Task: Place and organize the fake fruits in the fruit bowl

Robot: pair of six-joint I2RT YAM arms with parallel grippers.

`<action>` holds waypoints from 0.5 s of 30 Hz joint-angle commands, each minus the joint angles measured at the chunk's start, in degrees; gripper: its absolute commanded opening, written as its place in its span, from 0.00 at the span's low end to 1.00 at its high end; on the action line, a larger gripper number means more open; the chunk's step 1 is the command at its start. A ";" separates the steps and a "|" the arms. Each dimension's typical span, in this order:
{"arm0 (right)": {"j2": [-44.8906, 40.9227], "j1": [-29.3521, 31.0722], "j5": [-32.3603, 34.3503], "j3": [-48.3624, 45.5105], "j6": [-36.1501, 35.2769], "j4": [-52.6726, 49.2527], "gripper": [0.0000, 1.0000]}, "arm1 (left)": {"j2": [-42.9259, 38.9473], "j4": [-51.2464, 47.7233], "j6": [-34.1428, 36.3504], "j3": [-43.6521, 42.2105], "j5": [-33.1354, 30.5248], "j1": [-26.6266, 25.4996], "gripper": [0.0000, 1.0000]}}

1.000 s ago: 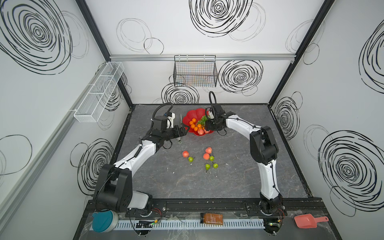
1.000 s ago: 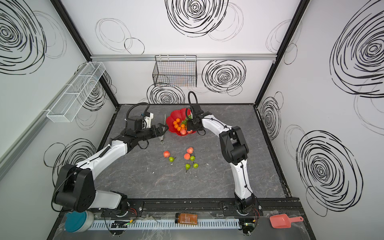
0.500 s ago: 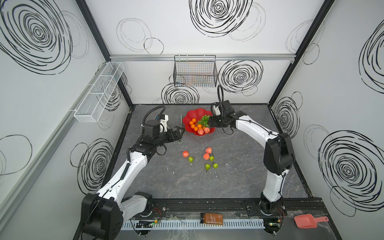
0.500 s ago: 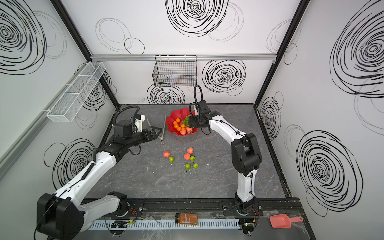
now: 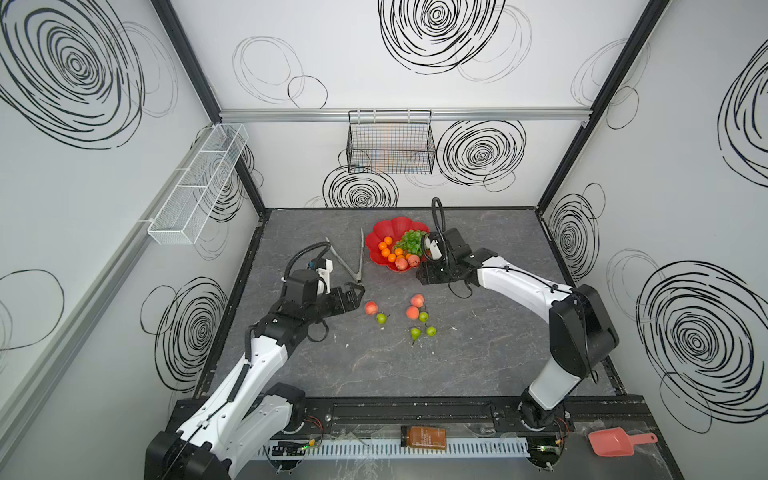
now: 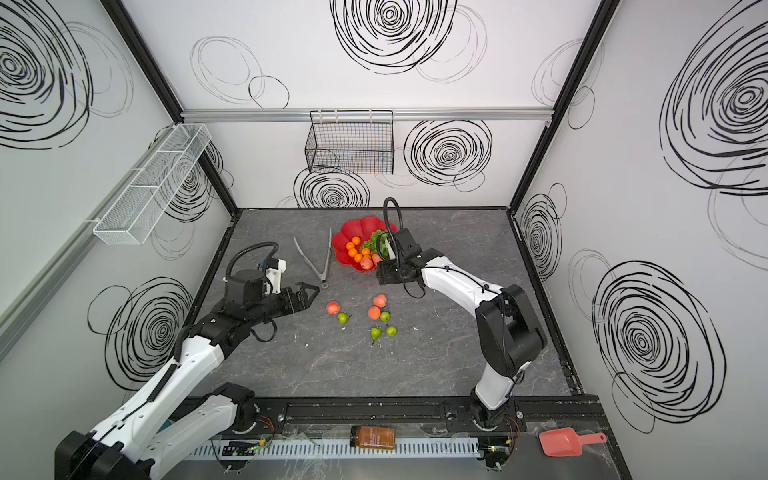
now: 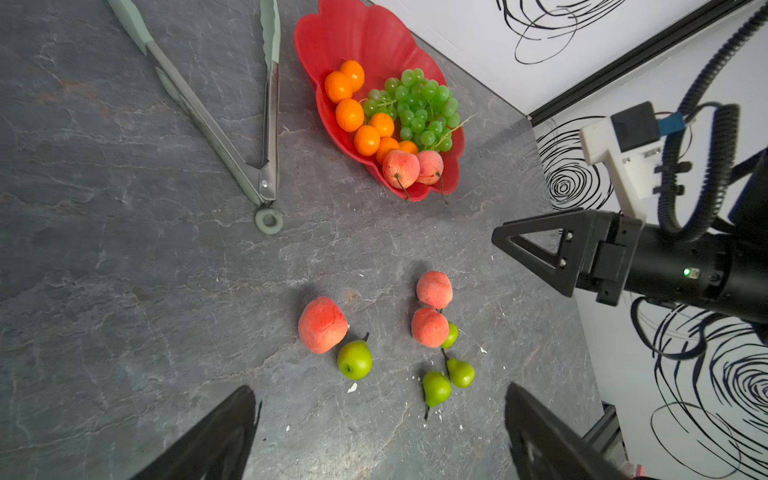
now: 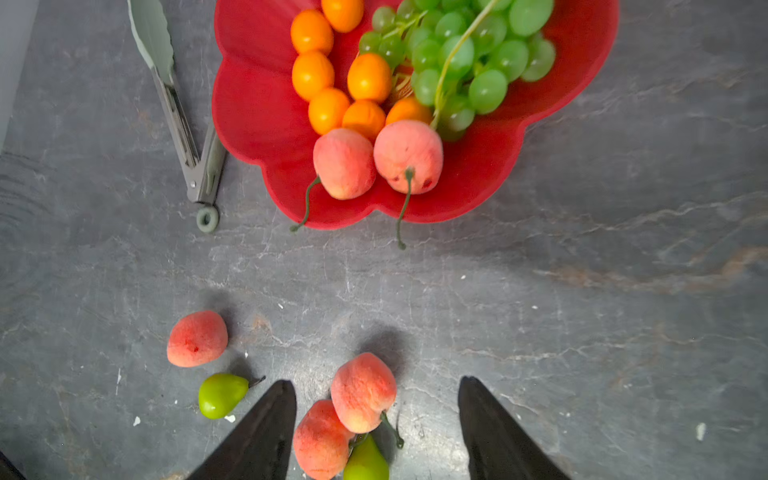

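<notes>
At the far middle of the grey tabletop point(image 5: 478, 357), the glossy red, petal-rimmed fruit bowl point(image 5: 380, 232) is holding small orange tangerines point(image 5: 387, 249), a bunch of green grapes point(image 5: 409, 241) and two pink-orange peaches point(image 5: 406, 262). Nearer, three loose peaches point(image 5: 371, 308) and four green pears point(image 5: 415, 332) are lying. The left pincer point(image 6: 309, 293) and the right pincer point(image 5: 424, 276) are both hanging released, gripping nothing.

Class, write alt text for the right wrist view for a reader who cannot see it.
A red scalloped bowl holds tangerines, green grapes and two peaches. On the grey table lie three more peaches, two pears and tongs. The right tool, open, frames the nearest peaches.
</notes>
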 commanded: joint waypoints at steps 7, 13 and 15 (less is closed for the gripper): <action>2.52 2.51 1.00 -2.88 2.26 1.73 0.65 | -0.55 7.61 -4.66 -4.33 -5.27 -13.84 0.96; 6.42 3.17 0.92 -1.96 1.93 2.26 0.66 | 0.75 10.54 -6.50 -5.56 -6.49 -17.69 0.96; 7.49 3.17 0.79 -2.04 1.82 2.79 0.66 | 0.79 10.50 -6.41 -5.58 -6.70 -17.79 0.96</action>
